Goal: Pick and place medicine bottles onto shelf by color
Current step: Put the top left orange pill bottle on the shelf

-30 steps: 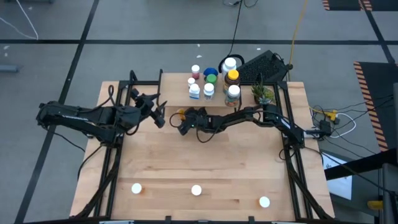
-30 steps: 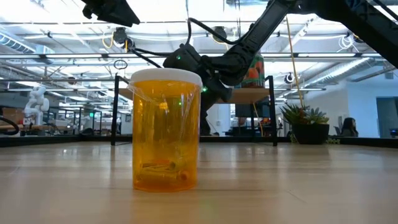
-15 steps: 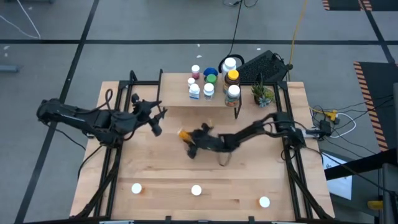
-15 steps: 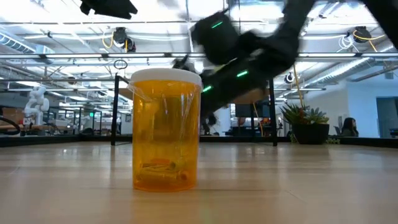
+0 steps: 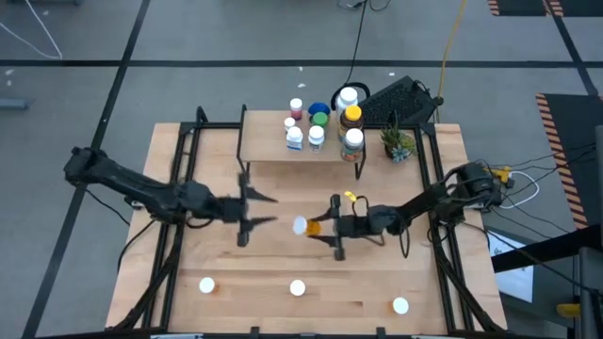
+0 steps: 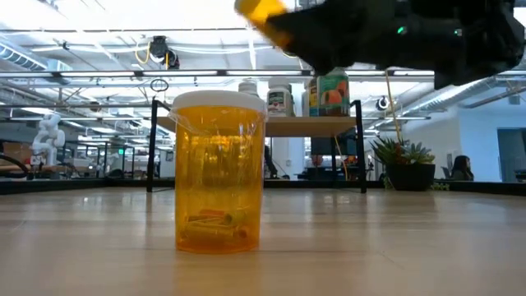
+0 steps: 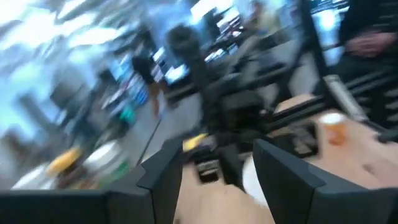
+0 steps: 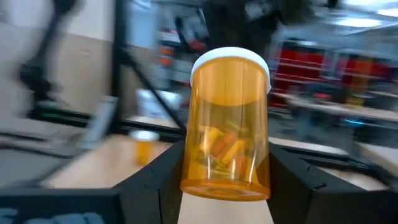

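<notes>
- The right pincer (image 5: 320, 227) is hanging over the middle of the worktop (image 5: 415, 273), gripping an orange bottle (image 5: 312, 226) with its white cap pointing toward the left arm.
- In the right wrist view that orange bottle (image 8: 227, 124) is sitting snug between the two dark fingers (image 8: 165, 171), pills showing inside it.
- From the low view, the held bottle (image 6: 261, 11) is showing up high, above the worktop and clear of it.
- The left pincer (image 5: 259, 209) is hovering just beside the bottle's cap, its fingers spread wide with nothing between them.
- The left wrist view is showing the fingers (image 7: 163, 167) well apart, though it is heavily blurred.
- The shelf (image 5: 264, 141) is standing at the far edge, with a cluster of bottles (image 5: 325, 122) on its right half: white, blue, green and amber ones.
- Three more white-capped bottles are standing along the near edge: one on the left (image 5: 206, 284), one in the middle (image 5: 297, 288), one on the right (image 5: 400, 304).
- The middle one is filling the low view as a big orange bottle (image 6: 218, 171), upright on the wood.
- A potted plant (image 5: 398, 143) is sitting just beside the shelf's right end.
</notes>
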Tool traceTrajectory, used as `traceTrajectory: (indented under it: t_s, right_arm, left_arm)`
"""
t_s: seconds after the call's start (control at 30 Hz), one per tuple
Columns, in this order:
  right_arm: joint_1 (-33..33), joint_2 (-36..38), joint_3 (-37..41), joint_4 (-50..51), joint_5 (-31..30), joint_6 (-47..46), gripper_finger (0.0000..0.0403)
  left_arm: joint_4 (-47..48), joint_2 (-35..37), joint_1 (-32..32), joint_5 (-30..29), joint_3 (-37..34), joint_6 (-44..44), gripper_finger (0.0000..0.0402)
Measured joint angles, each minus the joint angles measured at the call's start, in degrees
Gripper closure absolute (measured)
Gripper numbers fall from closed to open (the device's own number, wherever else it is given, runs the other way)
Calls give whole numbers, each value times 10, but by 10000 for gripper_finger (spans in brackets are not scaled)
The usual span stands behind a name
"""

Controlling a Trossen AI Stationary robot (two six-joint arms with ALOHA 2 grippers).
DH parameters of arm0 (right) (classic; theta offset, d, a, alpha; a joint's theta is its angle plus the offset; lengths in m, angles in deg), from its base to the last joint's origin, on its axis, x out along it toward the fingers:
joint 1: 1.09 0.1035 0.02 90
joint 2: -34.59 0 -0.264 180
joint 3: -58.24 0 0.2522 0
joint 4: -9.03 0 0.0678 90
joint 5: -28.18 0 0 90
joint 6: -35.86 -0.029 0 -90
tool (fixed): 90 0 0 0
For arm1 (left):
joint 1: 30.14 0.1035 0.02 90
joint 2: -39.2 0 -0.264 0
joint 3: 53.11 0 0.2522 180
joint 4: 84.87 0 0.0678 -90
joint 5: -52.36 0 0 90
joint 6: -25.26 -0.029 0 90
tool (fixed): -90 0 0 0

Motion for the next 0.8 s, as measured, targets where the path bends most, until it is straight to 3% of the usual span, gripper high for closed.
traceTrajectory:
  t_s: [0.1,0.23,0.37,0.53,0.63,0.8]
  right_arm:
    - [-12,27,21,4,81,-26,235]
    - [-16,45,30,-8,96,-11,234]
    - [-15,48,30,-9,97,11,234]
    - [-14,48,30,-21,107,10,234]
    - [-14,48,30,-25,113,3,234]
    - [-14,48,30,-25,139,-2,234]
  left_arm:
    - [-103,-61,9,63,-15,-10,201]
    - [-160,-146,27,111,25,29,164]
    - [-144,-232,32,134,86,37,97]
    - [-63,-275,29,117,140,8,13]
    - [-36,-279,29,115,154,5,14]
    - [-33,-275,29,115,160,1,63]
